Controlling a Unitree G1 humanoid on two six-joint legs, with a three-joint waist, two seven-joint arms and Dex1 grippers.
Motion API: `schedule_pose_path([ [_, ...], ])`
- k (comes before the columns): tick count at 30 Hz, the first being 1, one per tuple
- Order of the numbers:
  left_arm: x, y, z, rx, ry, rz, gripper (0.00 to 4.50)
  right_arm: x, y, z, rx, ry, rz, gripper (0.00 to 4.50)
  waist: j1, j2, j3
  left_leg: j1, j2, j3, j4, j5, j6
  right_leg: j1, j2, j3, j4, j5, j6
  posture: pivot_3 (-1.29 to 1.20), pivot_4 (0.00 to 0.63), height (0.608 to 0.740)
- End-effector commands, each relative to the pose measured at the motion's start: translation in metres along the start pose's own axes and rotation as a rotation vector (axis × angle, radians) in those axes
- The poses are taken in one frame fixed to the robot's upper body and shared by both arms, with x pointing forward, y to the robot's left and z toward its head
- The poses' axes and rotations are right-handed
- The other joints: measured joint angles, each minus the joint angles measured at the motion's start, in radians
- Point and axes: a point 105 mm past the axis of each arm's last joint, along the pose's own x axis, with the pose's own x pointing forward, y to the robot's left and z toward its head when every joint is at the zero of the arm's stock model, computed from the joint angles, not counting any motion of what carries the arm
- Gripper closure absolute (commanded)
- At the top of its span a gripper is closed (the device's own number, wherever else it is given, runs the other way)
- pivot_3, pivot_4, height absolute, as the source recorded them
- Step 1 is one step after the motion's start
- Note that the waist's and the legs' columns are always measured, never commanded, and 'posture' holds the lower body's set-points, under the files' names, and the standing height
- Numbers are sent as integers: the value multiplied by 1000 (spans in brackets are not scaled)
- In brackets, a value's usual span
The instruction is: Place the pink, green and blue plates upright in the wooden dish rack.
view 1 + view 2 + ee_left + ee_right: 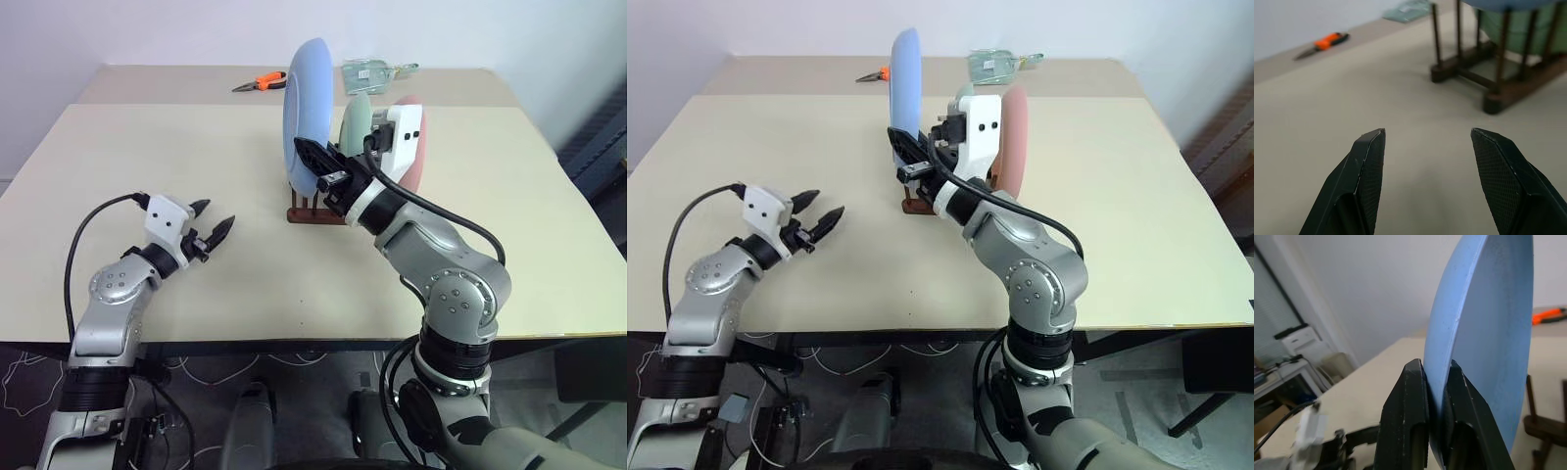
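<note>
We saw the right pincer (1436, 396) pinching the blue plate (306, 108) by its lower rim, the disc held on edge above the left end of the wooden dish rack (312, 212). We judged that grip was chosen so the plate could go down edge-first between the pegs, which a flat hold would not allow. The green plate (355, 122) and the pink plate (1015, 137) stood upright to the right of it, apparently already in the rack, so the blue one looked to be the last to seat.

The left pincer (216, 227) hung just above the table (147, 166) with its fingers (1369, 161) spread and nothing between them, well apart from the rack; we took it to be kept clear of the right arm's work.

Much was hidden from us. The right arm covered most of the rack and the lower parts of the green and pink plates, so we could not tell which slots they occupied or whether the blue plate's edge touched the rack. Orange-handled pliers (260, 82) and a clear packet (372, 70) lay at the far side.
</note>
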Motion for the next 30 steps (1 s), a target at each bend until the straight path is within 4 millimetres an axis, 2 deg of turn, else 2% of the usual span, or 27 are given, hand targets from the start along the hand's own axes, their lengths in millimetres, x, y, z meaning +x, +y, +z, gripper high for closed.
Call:
schedule_pose_path([
  [1,1,-13,21,50,-77,-64,1680,6,-6,10,-12,-28,-37,4500,0,0,0,0,0,0,0,0,0,0,0,0,0,0,0,0,150,740],
  [8,6,-18,20,43,-68,-80,1680,24,-22,16,17,6,-101,4500,0,0,0,0,0,0,0,0,0,0,0,0,0,0,0,0,150,740],
  [11,7,-20,20,42,-67,-85,1657,30,-25,21,2,9,-113,3429,1,0,0,-1,0,0,0,0,0,-1,0,0,0,0,0,0,150,740],
  [13,8,-21,20,43,-67,-88,1657,33,-25,24,-18,11,-111,2564,1,0,0,-1,0,0,0,0,0,0,0,0,0,0,0,0,150,740],
  [18,9,-21,20,46,-65,-89,1657,35,-25,28,-117,11,-116,166,-1,0,0,-1,0,0,0,0,0,-1,0,0,0,0,0,0,150,740],
  [21,10,-22,20,46,-65,-92,1657,32,-19,36,-313,-8,-88,166,-1,1,0,-1,0,0,0,0,0,-1,0,0,0,0,0,0,150,740],
  [24,11,-25,19,48,-63,-100,1657,21,-12,58,-550,-83,-42,166,2,1,1,-2,0,0,0,0,0,-2,0,0,-1,0,-1,0,150,740],
  [28,13,-24,19,43,-60,-114,1657,-11,2,89,-624,-167,110,166,3,1,1,-2,0,0,0,0,0,-2,0,0,-1,0,-1,0,150,740],
  [30,15,-23,17,44,-52,-125,1657,-30,3,97,-628,-170,161,166,4,1,1,-2,0,0,0,0,0,-1,0,0,-1,0,-1,0,150,740],
])
